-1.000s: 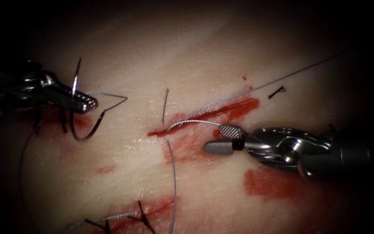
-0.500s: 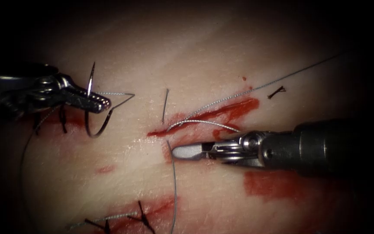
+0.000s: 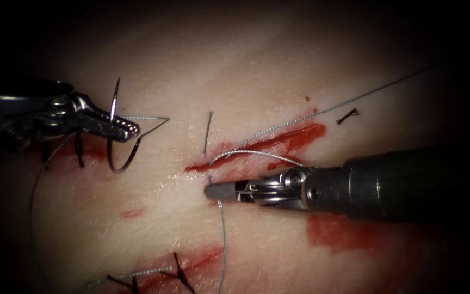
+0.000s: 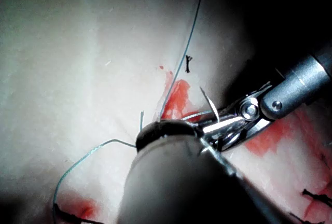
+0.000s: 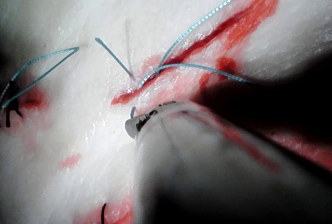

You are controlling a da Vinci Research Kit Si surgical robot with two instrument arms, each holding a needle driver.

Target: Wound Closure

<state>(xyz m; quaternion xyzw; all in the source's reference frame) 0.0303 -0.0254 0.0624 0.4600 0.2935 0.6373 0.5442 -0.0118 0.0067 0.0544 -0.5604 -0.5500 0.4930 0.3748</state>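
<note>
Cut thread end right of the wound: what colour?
Black, a short cut thread end lying on the tissue; clearest in the endoscope view.

In the endoscope view, light pools on the tissue (image 3: 257, 71) at the centre and fades to black around the rim, deepest down the right side. Glare glints on the left tool (image 3: 133, 130), its needle (image 3: 114, 100) and the wet surface beside the cut (image 3: 257, 147). Both wrist views are strongly lit.

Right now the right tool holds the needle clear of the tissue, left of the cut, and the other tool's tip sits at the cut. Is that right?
No. The endoscope view shows the left tool, not the right, holding the needle partway along its curve, clear of the tissue, left of the cut. The right tool is the one with its tip at the cut.
</note>
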